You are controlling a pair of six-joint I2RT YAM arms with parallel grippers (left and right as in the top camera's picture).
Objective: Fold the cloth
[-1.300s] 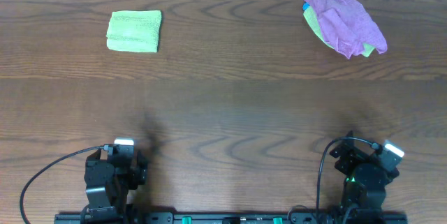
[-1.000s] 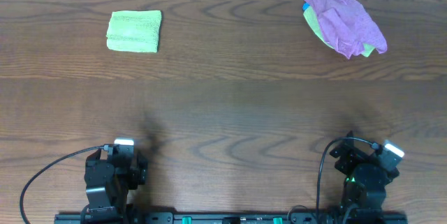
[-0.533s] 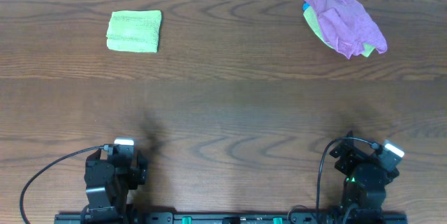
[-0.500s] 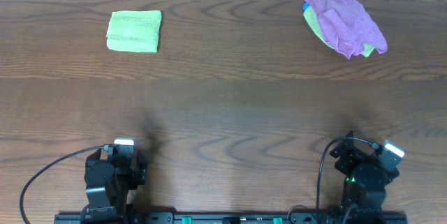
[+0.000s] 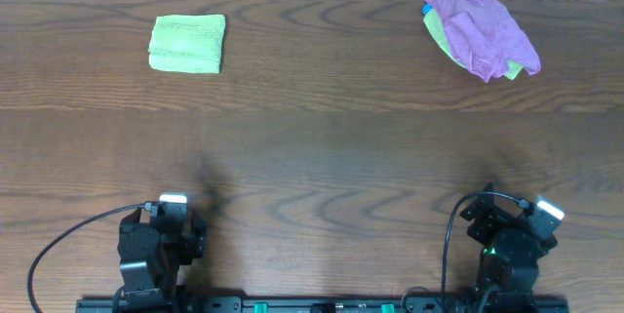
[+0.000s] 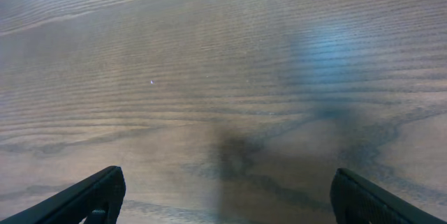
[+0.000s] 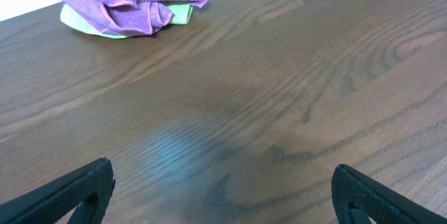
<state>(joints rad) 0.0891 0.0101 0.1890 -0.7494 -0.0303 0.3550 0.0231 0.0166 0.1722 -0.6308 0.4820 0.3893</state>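
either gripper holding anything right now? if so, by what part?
Nothing held. The left gripper and right gripper both stand open over bare table, apart from the cloth pile.

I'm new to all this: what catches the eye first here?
A rumpled purple cloth lies heaped on green and blue ones at the far right of the table, and a neatly folded green cloth at far left. The left arm and right arm sit at the near edge, jaws open and empty.

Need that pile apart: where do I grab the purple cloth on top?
I'd pinch the purple cloth at the flap drooping toward the robot, coming from the near side with the right gripper: it's crumpled, no flat edge showing.
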